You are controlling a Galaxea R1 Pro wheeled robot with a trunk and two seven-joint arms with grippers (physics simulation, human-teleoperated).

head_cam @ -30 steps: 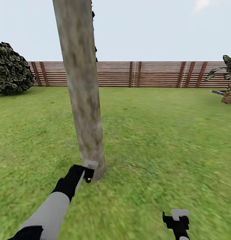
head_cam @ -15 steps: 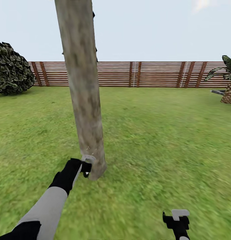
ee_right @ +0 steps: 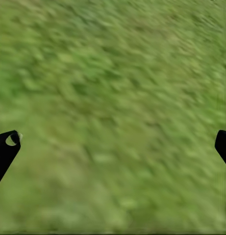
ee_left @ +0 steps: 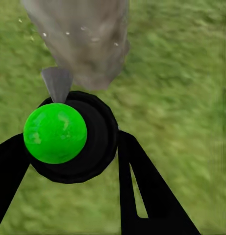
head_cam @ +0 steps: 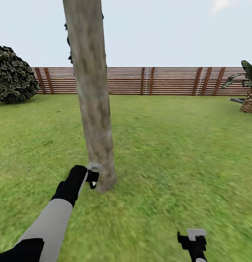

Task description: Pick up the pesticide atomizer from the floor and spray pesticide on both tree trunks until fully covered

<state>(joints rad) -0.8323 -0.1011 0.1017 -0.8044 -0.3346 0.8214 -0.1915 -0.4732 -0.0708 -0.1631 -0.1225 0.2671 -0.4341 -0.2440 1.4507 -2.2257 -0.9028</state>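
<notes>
A thick pale tree trunk [head_cam: 93, 109] rises from the lawn right in front of me. My left gripper [head_cam: 91, 179] is at its base, shut on the pesticide atomizer [head_cam: 94, 168]. In the left wrist view the atomizer [ee_left: 68, 142] is seen end-on: a black round body with a bright green top and a grey nozzle cone aimed at the trunk [ee_left: 88, 44]. A few whitish pesticide specks [ee_left: 68, 33] dot the bark, and they also speckle the trunk [head_cam: 98, 158] just above the gripper. My right gripper [head_cam: 193, 236] hangs open over bare grass, low on the right.
Green lawn [head_cam: 177, 153] stretches all around the trunk. A reddish-brown slat fence [head_cam: 158, 80] closes the far side. A dark leafy bush [head_cam: 13, 74] stands at the far left, and a palm-like plant [head_cam: 249, 91] at the far right.
My left gripper has risen a little along the base of the trunk with the atomizer, and specks now show above it. The right arm has not moved.
</notes>
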